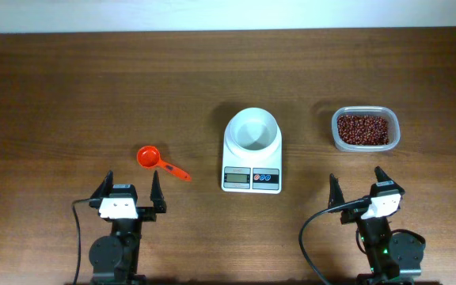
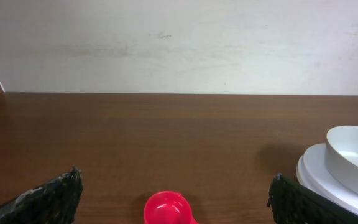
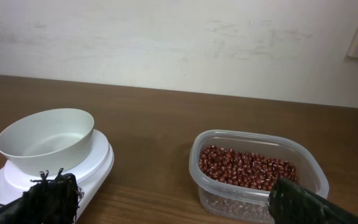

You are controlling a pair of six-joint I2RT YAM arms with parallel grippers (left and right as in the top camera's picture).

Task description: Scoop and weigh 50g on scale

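Scooping has not begun: the small red-brown beans (image 1: 362,129) lie in the clear plastic tub (image 1: 334,131) right of the white kitchen scale (image 1: 252,170), whose bowl (image 1: 252,129) seems empty, and the left gripper (image 1: 131,187) and right gripper (image 1: 358,184) stand spread and empty, so next comes grasping the orange plastic scoop (image 1: 150,157).

Brown table (image 1: 93,79), seemingly wood: orange scoop (image 1: 150,157), scale (image 1: 252,162), clear tub (image 1: 395,133), well apart.

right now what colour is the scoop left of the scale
Orange-red; the scoop shows best in the overhead view.
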